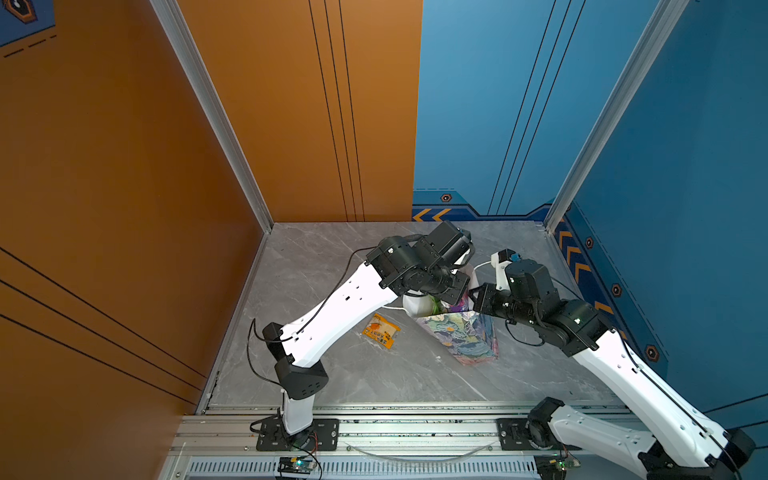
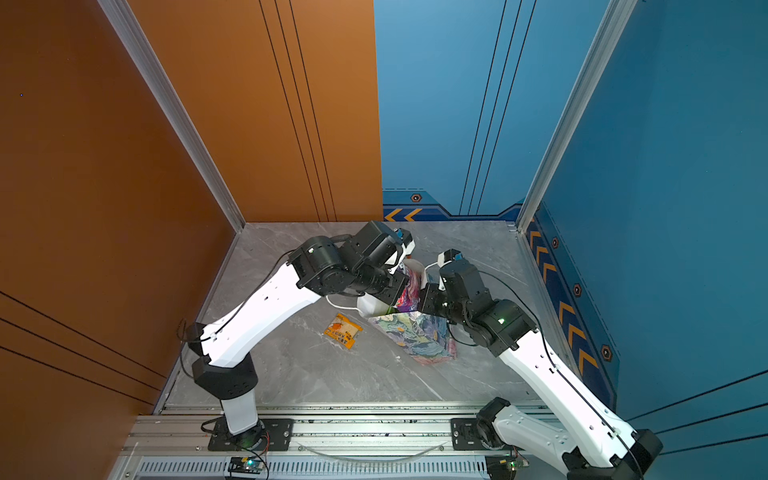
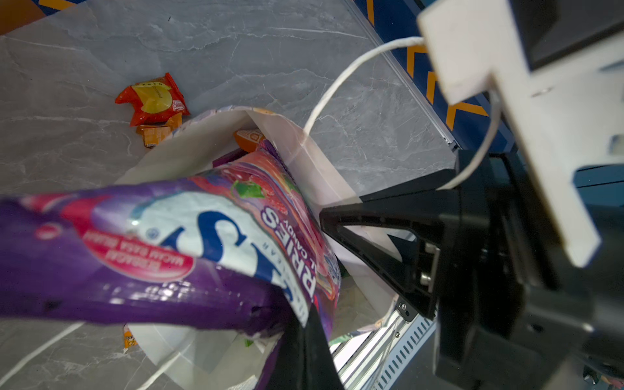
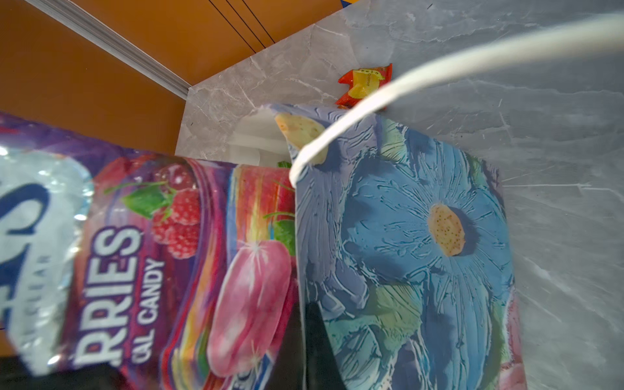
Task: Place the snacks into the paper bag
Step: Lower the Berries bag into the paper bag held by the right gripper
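Fingers on my left [image 3: 300,358] are pinching the glossy purple berries candy bag [image 3: 169,236], which is poking into the floral paper bag [image 4: 405,253] standing on the counter [image 1: 332,374]; my right fingers [image 3: 388,211] are clamping its rim.

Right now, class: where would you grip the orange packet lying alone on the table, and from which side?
Pinch the orange packet by one short end, coming straight down from above, closing across its width. It lies flat on the table, apart from the paper bag, so no side offers an edge to slide under; the thin end likely pinches easiest.
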